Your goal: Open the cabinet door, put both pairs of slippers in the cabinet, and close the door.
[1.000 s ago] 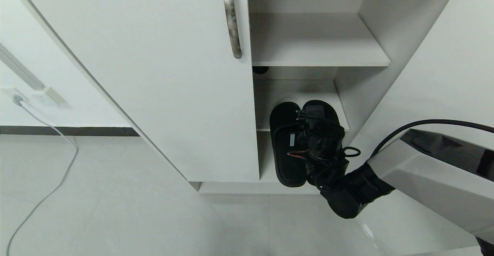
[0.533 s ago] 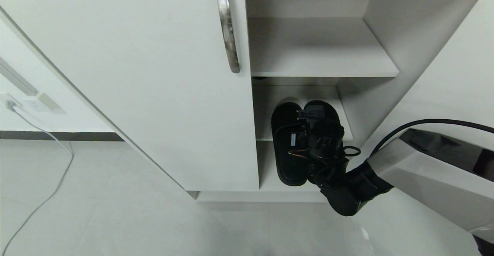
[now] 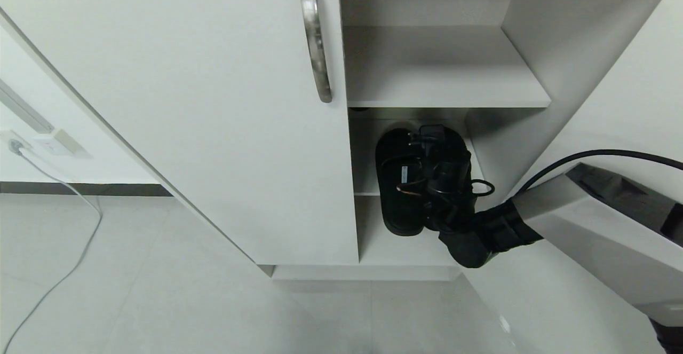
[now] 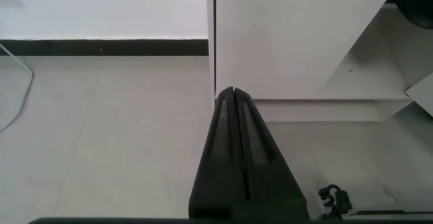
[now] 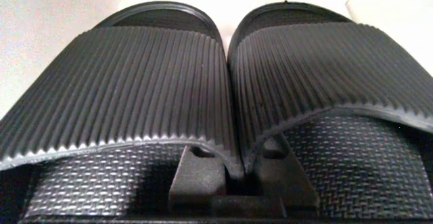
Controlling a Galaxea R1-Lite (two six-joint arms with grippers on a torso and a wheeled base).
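Right, my right jaws are pinched on the inner edges of the pair of black slippers (image 3: 403, 183), which hangs half over the lower shelf (image 3: 365, 151) of the cabinet (image 3: 533, 33), toes toward 12 o'clock. I'd carry them toward 12 o'clock, level and under the upper shelf (image 3: 448, 65), until both heels clear the lip, then release low. My left jaws, pressed together, hang over the floor (image 4: 101, 136) toward 9 o'clock.
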